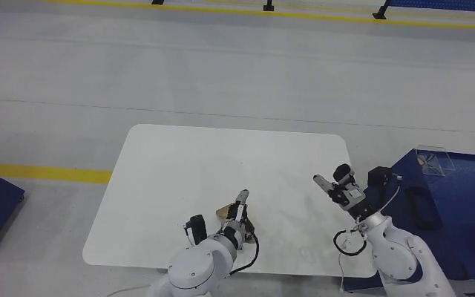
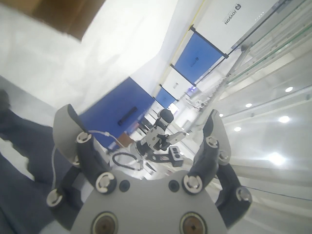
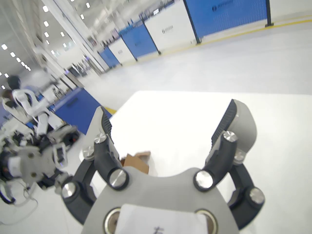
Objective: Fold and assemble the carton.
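A small brown carton lies near the front edge of the white table, partly hidden by my left arm. My left gripper sits right beside it, raised well above the table. In the left wrist view the left gripper is open and holds nothing, and the carton lies off to one side of it on the table. My right gripper hovers over the table's right part, well apart from the carton. In its own view the right gripper is open and holds nothing, with the carton farther off.
A blue cabinet stands close to the table's right edge, with a clear plastic stand on it. Another blue object is at the far left. The table's back and left parts are bare.
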You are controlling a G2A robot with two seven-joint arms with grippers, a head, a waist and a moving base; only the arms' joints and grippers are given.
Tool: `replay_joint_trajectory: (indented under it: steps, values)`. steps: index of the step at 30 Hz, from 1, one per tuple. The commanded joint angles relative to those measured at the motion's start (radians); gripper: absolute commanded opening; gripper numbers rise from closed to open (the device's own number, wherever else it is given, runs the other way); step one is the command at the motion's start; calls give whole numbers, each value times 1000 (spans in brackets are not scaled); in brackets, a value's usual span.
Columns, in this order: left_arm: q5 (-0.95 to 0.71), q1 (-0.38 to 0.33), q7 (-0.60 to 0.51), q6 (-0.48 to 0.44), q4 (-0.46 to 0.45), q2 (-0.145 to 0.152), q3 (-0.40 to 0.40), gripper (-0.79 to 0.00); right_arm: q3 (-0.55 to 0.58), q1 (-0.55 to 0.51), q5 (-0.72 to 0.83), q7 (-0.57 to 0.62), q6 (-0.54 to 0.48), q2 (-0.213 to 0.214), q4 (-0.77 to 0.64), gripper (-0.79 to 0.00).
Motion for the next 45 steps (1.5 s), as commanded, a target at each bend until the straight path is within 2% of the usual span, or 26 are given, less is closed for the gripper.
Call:
replay_joint_trajectory:
  steps: [1,2,3,5,8,11,14,18,23,26,29,32,38,45]
  values:
    - [49,-1,22,177,8,9,-22,0,-41,15,-83,22,20,-2,3,0]
    - [107,6,-24,223,39,17,-25,0,-64,22,-125,36,22,-3,2,0]
    - [140,16,-24,223,54,26,-12,0,-84,29,-151,45,23,-4,3,0]
    - [105,37,-24,223,85,46,13,0,-122,42,-176,66,13,-7,9,0]
    - [68,13,-24,223,157,88,45,0,-174,73,-233,105,19,-12,27,0]
    - [8,-43,-24,223,216,119,90,0,-248,117,-268,141,43,-22,55,0]
    - [-68,-105,-24,223,223,146,138,0,-314,163,-355,131,103,-33,96,0]
    - [-97,-154,-24,223,220,176,147,0,-389,220,-409,148,144,-49,149,0]
    - [-125,-135,-24,223,187,217,121,0,-459,257,-441,149,168,-67,195,0]
    - [-156,-139,-24,223,200,240,150,0,-492,278,-454,157,177,-76,224,0]
    - [-178,-186,-24,223,248,250,193,0,-524,293,-469,162,178,-85,243,0]
    - [-245,-235,-24,223,259,250,241,0,-551,303,-483,167,185,-93,260,0]
    - [-315,-333,-24,223,339,246,317,0,-587,324,-503,165,192,-107,295,0]
    - [-377,-405,-24,223,376,244,380,0,-615,340,-529,170,210,-121,323,0]
